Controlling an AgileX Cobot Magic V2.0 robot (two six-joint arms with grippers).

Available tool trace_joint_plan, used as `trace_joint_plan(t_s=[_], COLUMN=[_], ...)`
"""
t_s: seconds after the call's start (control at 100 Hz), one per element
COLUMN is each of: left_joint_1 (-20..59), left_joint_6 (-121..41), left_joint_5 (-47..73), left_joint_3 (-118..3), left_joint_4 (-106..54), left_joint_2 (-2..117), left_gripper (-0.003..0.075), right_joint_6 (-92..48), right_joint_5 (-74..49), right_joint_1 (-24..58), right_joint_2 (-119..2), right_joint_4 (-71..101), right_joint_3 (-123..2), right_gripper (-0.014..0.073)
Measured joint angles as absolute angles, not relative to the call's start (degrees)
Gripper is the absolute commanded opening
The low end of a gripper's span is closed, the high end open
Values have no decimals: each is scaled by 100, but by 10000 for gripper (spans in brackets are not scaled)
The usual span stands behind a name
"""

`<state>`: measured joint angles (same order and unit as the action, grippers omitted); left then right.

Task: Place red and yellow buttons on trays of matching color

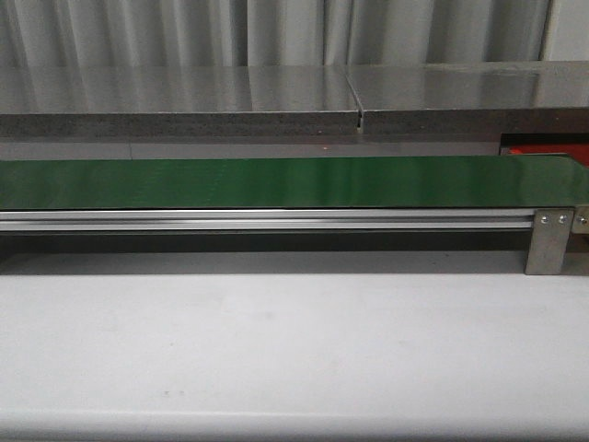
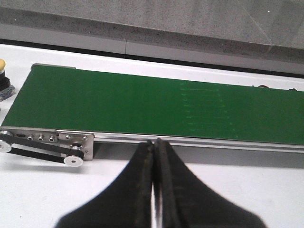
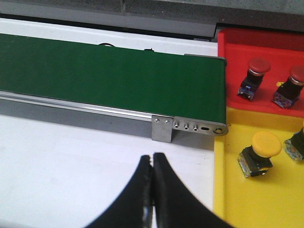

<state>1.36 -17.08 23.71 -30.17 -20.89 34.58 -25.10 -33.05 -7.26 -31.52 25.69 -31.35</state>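
In the right wrist view a red tray [image 3: 235, 45] holds two red buttons [image 3: 258, 67] [image 3: 296, 74]. A yellow tray [image 3: 228, 190] beside it holds a yellow button [image 3: 265, 144], and a second button [image 3: 297, 145] is cut off at the frame edge. My right gripper [image 3: 152, 156] is shut and empty over the white table, short of the yellow tray. My left gripper [image 2: 155, 141] is also shut and empty, in front of the belt. One more yellow button [image 2: 3, 64] shows at the belt's other end, on the table. The front view shows only a sliver of the red tray [image 1: 548, 152].
The long green belt [image 1: 276, 182] on an aluminium frame [image 1: 549, 241] crosses the table. It carries nothing in any view. A grey stone ledge [image 1: 184, 97] runs behind it. White tabletop [image 1: 276, 350] lies in front.
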Motion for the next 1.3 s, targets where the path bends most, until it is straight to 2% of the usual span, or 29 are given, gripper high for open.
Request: trace_joint_plan(t_s=[0.36, 0.45, 0.52, 0.59, 0.71, 0.76, 0.81, 1.11, 1.3], left_joint_1=[136, 136, 136, 136, 136, 136, 136, 136, -169], left_joint_6=[-1708, -1708, -1708, -1708, -1708, -1708, -1708, -1708, -1600], left_joint_5=[2371, 2371, 2371, 2373, 2383, 2395, 2395, 2517, 2614], left_joint_3=[-3017, -3017, -3017, -3017, -3017, -3017, -3017, -3017, -3442], left_joint_4=[-2089, -2089, -2089, -2089, -2089, -2089, -2089, -2106, -2116], left_joint_2=[3458, 3458, 3458, 3458, 3458, 3458, 3458, 3482, 4045], left_gripper=[-17, 27, 125, 265, 563, 640, 676, 655, 649], right_joint_6=[-2510, -2510, -2510, -2510, -2510, -2510, -2510, -2510, -2510], right_joint_5=[-3305, -3305, -3305, -3305, -3305, -3305, -3305, -3309, -3309], right_joint_1=[-726, -726, -726, -726, -726, -726, -726, -726, -726], right_joint_2=[-3152, -3152, -3152, -3152, -3152, -3152, -3152, -3152, -3152], right_joint_4=[2569, 2569, 2569, 2569, 2569, 2569, 2569, 2569, 2569], right_joint_3=[-3135, -3135, -3135, -3135, -3135, -3135, -3135, -3135, -3135], right_gripper=[-66, -66, -66, -66, -66, -66, -66, -66, -66])
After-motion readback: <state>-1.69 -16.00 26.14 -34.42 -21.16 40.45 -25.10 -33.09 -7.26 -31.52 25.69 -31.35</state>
